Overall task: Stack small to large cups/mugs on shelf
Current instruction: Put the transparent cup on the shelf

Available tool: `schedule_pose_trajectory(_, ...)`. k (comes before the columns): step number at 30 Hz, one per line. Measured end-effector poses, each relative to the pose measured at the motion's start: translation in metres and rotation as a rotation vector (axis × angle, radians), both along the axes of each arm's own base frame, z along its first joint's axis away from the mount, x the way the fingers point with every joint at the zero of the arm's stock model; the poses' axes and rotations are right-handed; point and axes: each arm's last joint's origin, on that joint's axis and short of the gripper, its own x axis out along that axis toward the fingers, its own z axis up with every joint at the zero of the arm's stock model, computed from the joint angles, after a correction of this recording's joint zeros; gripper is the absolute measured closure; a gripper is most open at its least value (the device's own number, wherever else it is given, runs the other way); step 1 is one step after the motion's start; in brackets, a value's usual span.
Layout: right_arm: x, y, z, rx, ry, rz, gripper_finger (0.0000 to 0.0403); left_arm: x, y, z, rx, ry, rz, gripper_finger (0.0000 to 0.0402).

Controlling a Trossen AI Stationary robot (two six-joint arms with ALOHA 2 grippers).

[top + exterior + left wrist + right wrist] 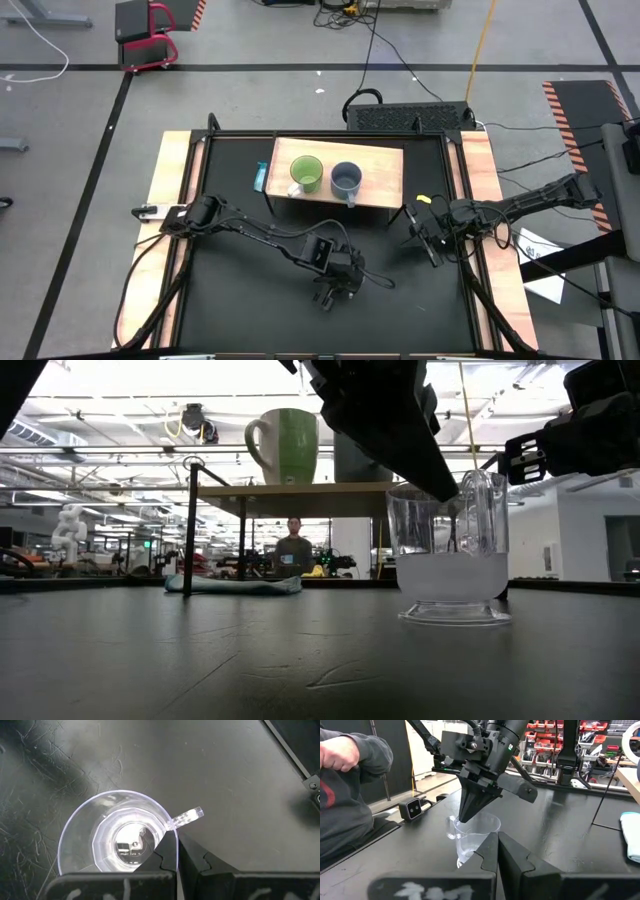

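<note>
A robotics lab or workshop — an open hall with a grey concrete floor (250, 100) marked by black tape lines and orange-striped hazard tape (575, 100). Cables (400, 45) trail across it. Beyond the black tabletop (200, 660), rows of workbenches run under long ceiling lights (120, 380), a person (294, 547) sits at 1 of them — and red parts bins (547, 732) line a rack.

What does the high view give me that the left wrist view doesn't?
Only the high view: the lime-green mug and grey-blue mug side by side on the shelf, and the right gripper waiting near the table's right edge.
Only the left wrist view: the clear glass cup from above, empty, with its handle by the fingers.
Both: the left gripper, shut, over the black tabletop.
</note>
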Motion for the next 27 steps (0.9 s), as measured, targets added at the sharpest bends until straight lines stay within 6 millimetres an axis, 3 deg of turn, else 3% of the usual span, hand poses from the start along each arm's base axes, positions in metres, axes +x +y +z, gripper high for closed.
schedule_pose_trajectory(21, 0.0000, 0.0000, 0.0000, 0.000, 0.000, 0.000, 0.0403, -0.0001, 0.0004, -0.0001, -0.006, 0.006, 0.002, 0.0400)
schedule_pose_trajectory(27, 0.0000, 0.0000, 0.0000, 0.000, 0.000, 0.000, 0.0403, -0.0004, 0.0004, -0.0003, -0.008, 0.009, 0.000, 0.0371)
